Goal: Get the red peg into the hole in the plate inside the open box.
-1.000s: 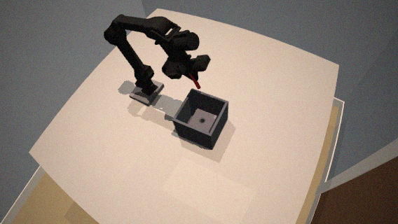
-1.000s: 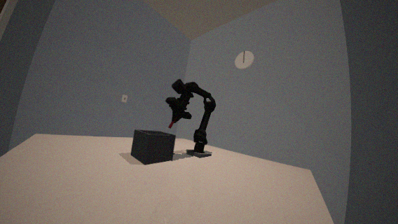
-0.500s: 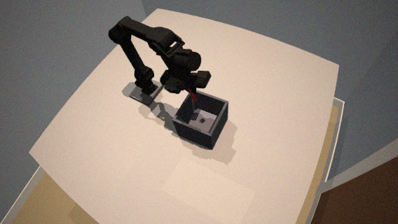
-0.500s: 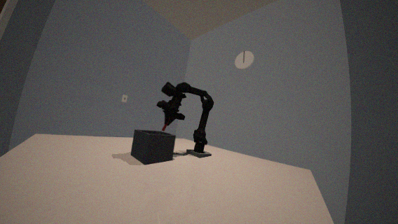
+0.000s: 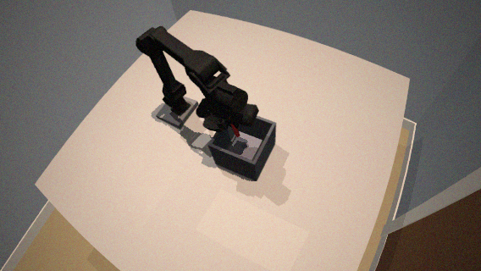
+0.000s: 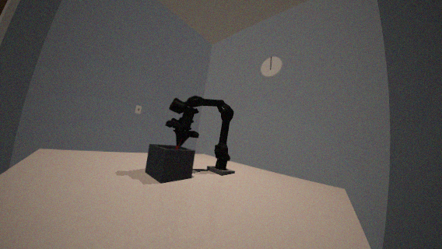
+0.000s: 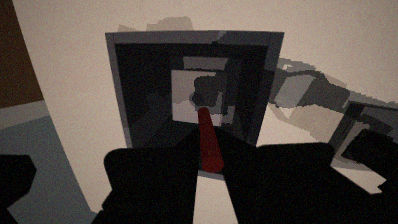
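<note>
See the peg [image 5: 235, 130] [image 6: 177, 147] [image 7: 210, 142] clamped between the fingers of the claw [image 5: 232, 126] [image 6: 178, 145] [image 7: 206, 132], at the mouth of the box [image 5: 236, 163] [image 6: 170, 165] [image 7: 115, 88]. In the exterior view, note only a small spot of red at the rim, with anything lower hidden by the dark near walls. In the top view, find the peg as a short slanting red strip, cut off above by the claw. In the wrist view, trace nearly its full length, with the far end overlapping the near part of the pale plate [image 5: 255, 142] [image 7: 182, 95].

Look for the hole [image 7: 196, 98] beyond that end in the wrist view, barely readable at the edge of a dark shadow; in the top view, cannot make it out under shadow. Read the peg as out of the hole, though cannot tell how far above the plate. Note the box upright on the table [image 5: 339, 127] [image 6: 233, 210] [image 7: 70, 60], near but apart from the base [image 5: 160, 117] [image 6: 231, 171], which is cut off at the right edge of the wrist view.
</note>
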